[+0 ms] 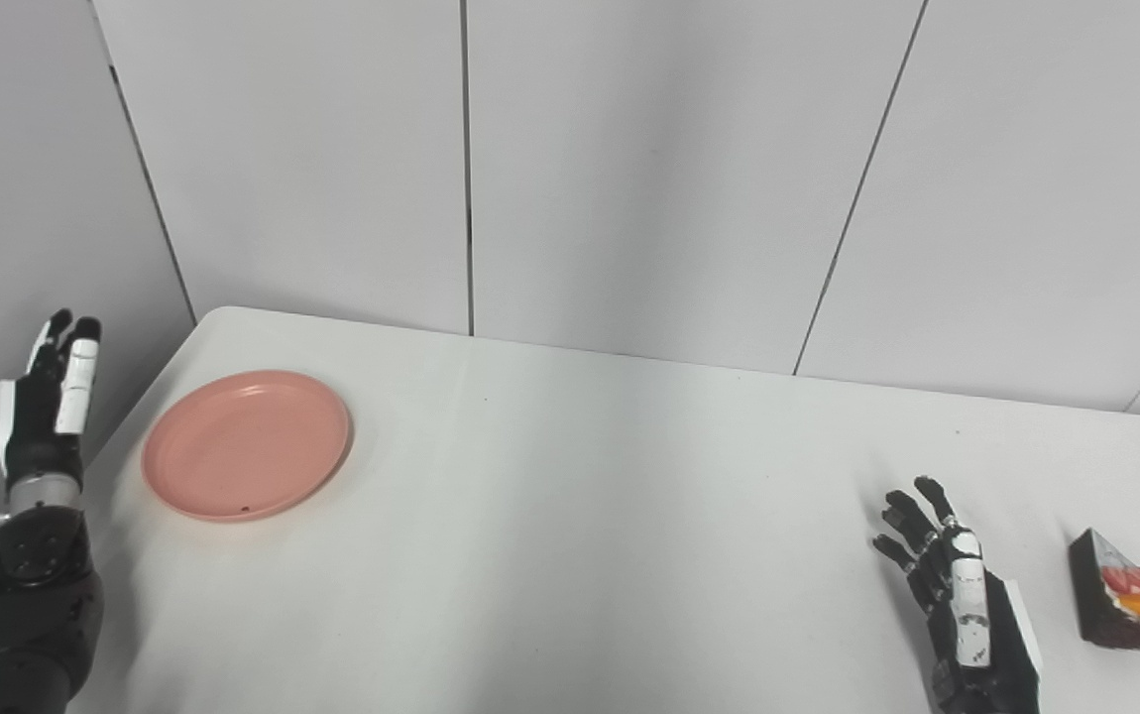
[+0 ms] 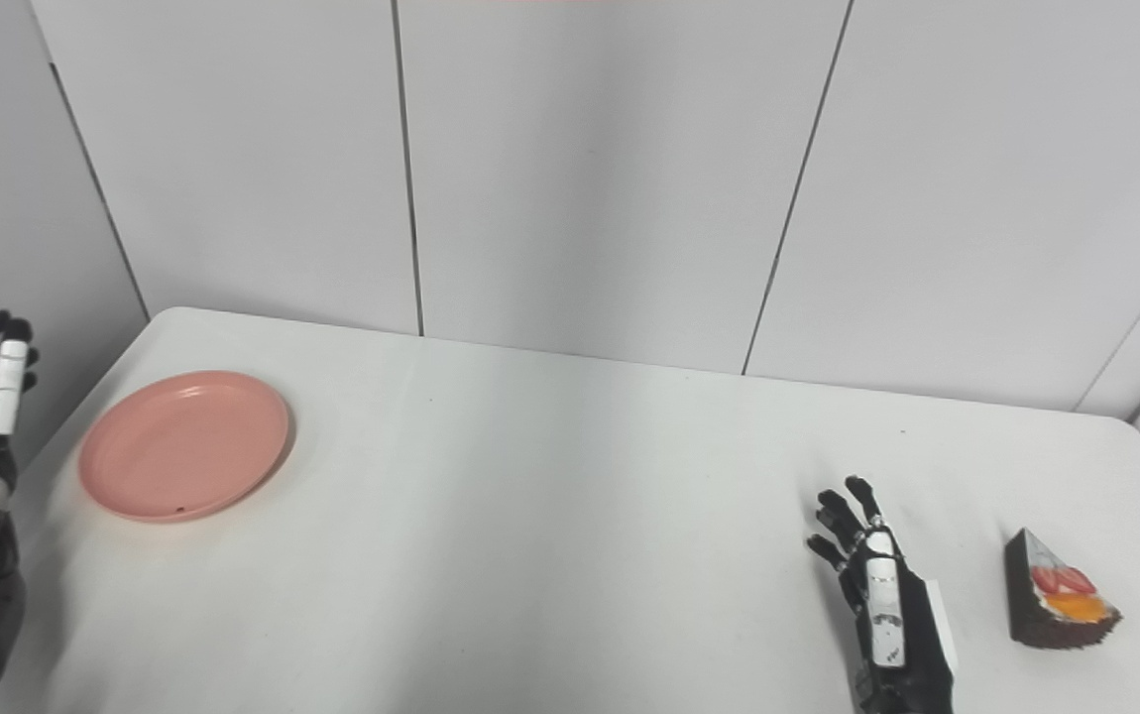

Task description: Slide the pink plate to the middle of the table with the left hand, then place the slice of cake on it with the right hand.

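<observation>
At far left my left hand (image 1: 45, 402) is hanging off the table's (image 1: 570, 516) edge, fingers straight and together, holding nothing. Just right, the round, smooth pink plate (image 1: 246, 445) is sitting at the table's left. Lower right, my right hand (image 1: 962, 595) is hovering, fingers spread, beside the wedge-shaped slice of cake (image 1: 1125, 605).

Setting: robot test bench, lab-like room. Evidence: plain white table (image 1: 570, 516) filling the lower frame; bare grey-white wall panels (image 1: 649, 169) with dark vertical seams across the upper frame; no household furnishings; lone props, a pink plate (image 1: 246, 445) and a slice of cake (image 1: 1128, 605).
</observation>
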You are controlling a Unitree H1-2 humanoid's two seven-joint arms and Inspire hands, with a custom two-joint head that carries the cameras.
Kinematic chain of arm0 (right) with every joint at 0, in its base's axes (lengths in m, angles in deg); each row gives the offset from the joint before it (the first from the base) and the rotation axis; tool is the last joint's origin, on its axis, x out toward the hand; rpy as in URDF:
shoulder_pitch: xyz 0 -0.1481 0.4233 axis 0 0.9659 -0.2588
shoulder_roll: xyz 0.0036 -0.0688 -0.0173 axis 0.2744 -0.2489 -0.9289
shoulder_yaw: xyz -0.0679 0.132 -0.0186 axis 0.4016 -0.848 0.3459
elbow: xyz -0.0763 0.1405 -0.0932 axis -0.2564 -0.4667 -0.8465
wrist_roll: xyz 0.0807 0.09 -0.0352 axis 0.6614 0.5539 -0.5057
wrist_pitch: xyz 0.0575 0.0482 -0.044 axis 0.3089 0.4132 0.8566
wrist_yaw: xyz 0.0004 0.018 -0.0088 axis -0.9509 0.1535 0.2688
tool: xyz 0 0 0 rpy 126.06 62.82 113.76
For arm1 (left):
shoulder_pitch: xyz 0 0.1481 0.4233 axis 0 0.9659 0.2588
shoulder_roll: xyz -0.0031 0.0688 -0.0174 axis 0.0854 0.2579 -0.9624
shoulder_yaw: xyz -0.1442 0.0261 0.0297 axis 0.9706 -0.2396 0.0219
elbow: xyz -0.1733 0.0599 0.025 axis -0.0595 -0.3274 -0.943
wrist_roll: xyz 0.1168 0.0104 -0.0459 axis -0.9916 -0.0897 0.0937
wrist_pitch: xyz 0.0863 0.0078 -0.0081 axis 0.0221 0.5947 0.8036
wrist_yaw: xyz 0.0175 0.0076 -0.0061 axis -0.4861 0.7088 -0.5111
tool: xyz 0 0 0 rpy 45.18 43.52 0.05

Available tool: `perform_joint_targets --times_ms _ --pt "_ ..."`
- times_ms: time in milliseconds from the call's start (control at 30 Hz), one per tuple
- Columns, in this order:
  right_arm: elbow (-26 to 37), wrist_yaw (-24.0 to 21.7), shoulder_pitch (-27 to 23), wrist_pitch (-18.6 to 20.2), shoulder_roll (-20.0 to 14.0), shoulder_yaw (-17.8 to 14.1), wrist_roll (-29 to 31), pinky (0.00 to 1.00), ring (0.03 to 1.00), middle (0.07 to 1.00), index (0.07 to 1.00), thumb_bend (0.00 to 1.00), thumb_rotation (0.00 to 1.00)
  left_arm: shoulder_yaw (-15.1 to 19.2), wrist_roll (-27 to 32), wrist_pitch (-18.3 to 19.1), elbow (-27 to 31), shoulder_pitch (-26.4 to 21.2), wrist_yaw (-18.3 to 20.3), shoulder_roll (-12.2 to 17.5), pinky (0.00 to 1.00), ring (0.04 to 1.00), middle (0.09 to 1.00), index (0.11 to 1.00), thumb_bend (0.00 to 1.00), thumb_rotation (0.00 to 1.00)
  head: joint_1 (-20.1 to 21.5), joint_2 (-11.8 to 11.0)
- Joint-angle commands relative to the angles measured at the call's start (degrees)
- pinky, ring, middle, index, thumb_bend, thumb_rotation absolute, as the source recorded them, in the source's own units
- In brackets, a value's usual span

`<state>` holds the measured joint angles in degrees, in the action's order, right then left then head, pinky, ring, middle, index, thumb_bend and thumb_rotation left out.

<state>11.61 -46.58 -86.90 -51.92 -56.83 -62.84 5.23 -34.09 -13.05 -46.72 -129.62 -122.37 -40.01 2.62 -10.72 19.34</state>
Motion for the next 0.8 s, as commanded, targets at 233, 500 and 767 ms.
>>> perform_joint_targets --times_ms 233,500,767 --pt "-2.06 -0.36 2.02 -0.98 0.47 0.21 0.44 0.83 0.876 0.852 0.924 0.81 1.00 3.33 6.26 -1.95 0.76 -0.57 6.57 -2.14 0.79 0.849 0.867 0.894 0.86 0.90 0.55 0.68" --pt "-1.55 -0.64 2.24 -0.67 0.51 0.34 0.64 0.82 0.867 0.842 0.919 0.79 1.00 2.97 8.16 -1.93 2.84 1.39 10.13 -5.20 0.78 0.860 0.865 0.891 0.90 0.86 1.15 1.23" --pt "-1.99 -1.08 2.13 -1.10 0.35 0.58 0.40 0.83 0.865 0.850 0.935 0.78 1.00 0.80 8.12 -1.79 2.28 1.58 11.79 -6.54 0.72 0.852 0.853 0.896 0.91 0.85 1.65 1.43"
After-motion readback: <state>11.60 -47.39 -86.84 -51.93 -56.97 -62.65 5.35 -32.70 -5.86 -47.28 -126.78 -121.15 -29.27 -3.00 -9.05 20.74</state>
